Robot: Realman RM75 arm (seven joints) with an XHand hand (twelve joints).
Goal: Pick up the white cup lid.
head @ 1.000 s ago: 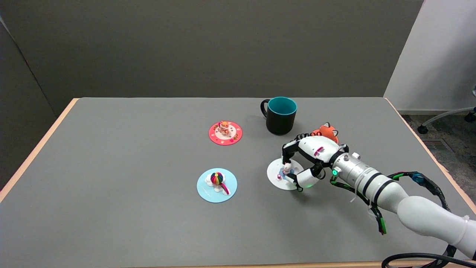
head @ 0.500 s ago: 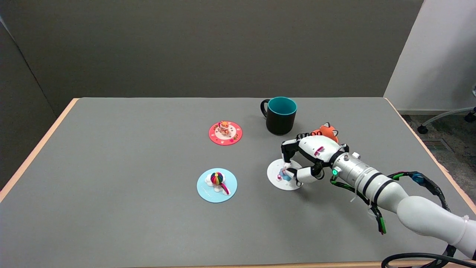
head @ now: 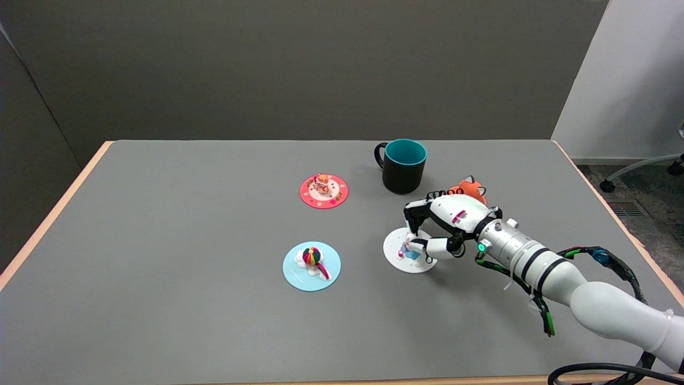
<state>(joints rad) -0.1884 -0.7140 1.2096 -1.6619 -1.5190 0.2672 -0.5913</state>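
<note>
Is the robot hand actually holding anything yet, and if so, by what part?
Yes: the right robot hand pinches the small figure knob at the centre of the white cup lid. The lid seems to lie on the table, not yet lifted.

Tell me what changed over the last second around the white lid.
The right hand closed in: its thumb swung up from the near edge of the white lid to meet the fingers at the lid's small knob, which it now appears to pinch. The lid still lies flat on the table. The mug, red lid, blue lid and orange toy stayed put.
</note>
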